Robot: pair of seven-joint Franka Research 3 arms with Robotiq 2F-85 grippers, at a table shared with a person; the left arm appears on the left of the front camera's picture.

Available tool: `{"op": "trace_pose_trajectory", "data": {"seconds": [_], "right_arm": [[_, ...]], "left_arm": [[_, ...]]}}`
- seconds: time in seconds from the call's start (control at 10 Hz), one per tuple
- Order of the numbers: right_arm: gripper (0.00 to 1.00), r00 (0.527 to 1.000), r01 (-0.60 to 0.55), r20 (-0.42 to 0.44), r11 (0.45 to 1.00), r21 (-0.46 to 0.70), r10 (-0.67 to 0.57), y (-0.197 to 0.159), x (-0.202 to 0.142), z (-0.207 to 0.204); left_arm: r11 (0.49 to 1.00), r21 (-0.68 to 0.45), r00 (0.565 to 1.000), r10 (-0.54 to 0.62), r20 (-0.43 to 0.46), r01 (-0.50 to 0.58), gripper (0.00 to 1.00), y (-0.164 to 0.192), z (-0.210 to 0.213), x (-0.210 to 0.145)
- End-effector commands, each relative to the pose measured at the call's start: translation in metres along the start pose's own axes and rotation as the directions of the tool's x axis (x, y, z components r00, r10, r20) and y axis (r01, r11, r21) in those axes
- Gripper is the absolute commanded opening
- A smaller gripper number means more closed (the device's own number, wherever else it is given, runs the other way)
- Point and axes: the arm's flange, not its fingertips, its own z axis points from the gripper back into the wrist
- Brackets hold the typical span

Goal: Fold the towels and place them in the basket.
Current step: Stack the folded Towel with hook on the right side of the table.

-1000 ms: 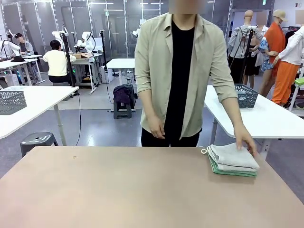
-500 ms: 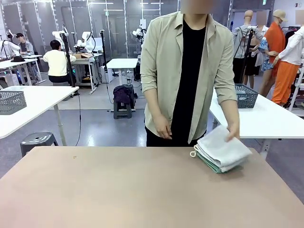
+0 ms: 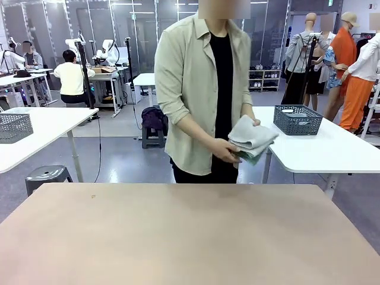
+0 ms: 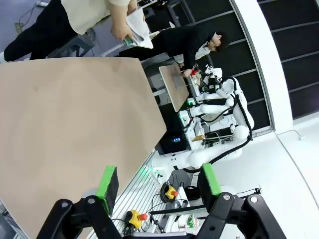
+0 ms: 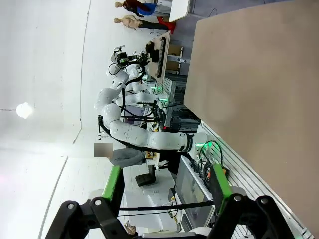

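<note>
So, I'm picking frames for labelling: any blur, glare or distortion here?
Front view: even light, sharp; the towels in the person's hands slightly soft. Left wrist view: wide-angle tilt, table edges slanted. Right wrist view: rolled sideways, bright washed-out wall.

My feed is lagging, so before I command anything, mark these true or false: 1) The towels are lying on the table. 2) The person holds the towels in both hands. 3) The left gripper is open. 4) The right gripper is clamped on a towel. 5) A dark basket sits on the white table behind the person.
1) False. The towels are lifted off the table, in front of the person's body.
2) True. The person's hands hold the folded stack from both sides.
3) True. The left gripper has its jaws apart with nothing between them.
4) False. The right gripper is open and empty.
5) True. The basket sits on the white table at the far right.
</note>
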Motion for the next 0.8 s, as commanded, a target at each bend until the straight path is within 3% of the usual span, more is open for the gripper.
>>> {"op": "trace_pose_trajectory", "data": {"seconds": [0.0, 0.3, 0.7], "right_arm": [[0.87, 1.0, 0.002, 0.003, 1.0, 0.001, -0.002, -0.001, -0.001, 0.0], [0.87, 1.0, 0.0, 0.001, 1.0, 0.0, 0.0, 0.0, 0.0, 0.0], [0.87, 0.998, 0.058, 0.04, 0.998, 0.012, -0.058, 0.002, -0.002, 0.009]], "left_arm": [[1.0, 0.009, 1.0, 0.006, 0.002, -0.006, 0.84, 0.0, 0.004, -0.003], [1.0, 0.003, 1.0, 0.003, 0.006, -0.003, 0.84, 0.0, 0.004, -0.002], [0.984, -0.164, 0.995, 0.062, -0.072, -0.073, 0.84, -0.017, 0.012, -0.002]]}}
